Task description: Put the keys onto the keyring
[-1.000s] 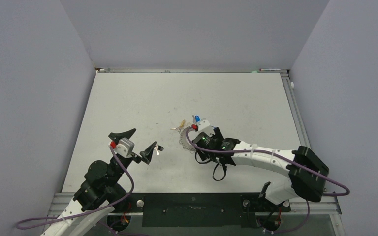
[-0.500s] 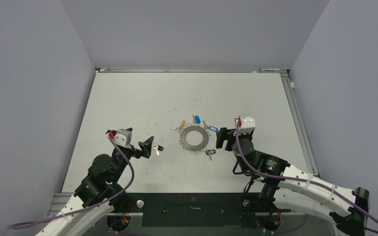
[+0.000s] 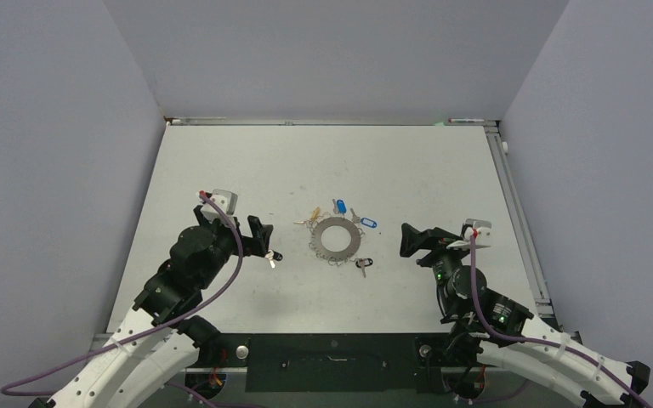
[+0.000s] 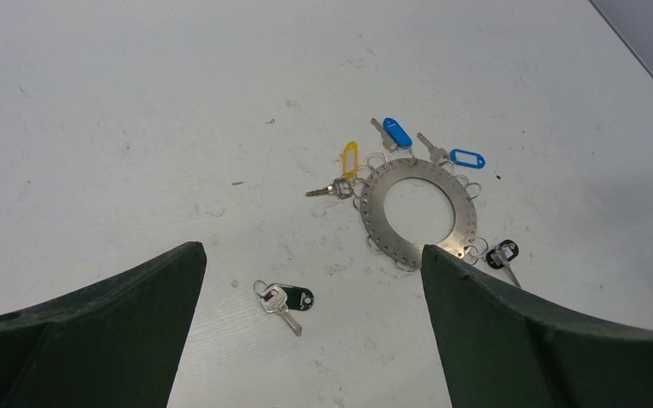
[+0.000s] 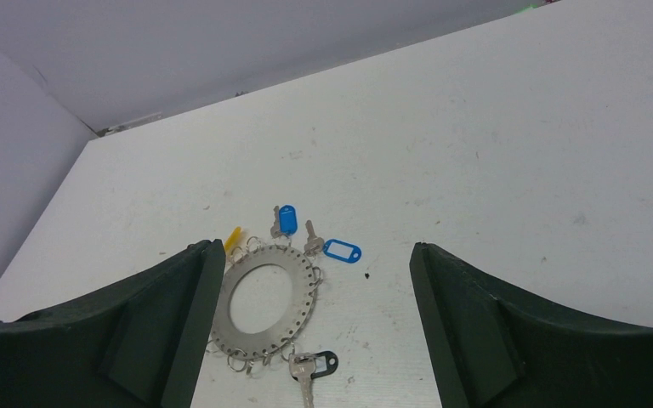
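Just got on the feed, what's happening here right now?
Neither arm is handling anything. The left gripper and right gripper are both open and empty, one on each side of the keyring, which lies flat on the table. Four keys sit at its rim, apparently on the wire loops: a yellow key, a blue key, a blue-tagged key and a black key. A loose key with a black tag lies apart from the ring, nearest the left gripper.

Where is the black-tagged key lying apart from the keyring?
The black-tagged key lies left of the keyring, beside the left gripper, in the top view.
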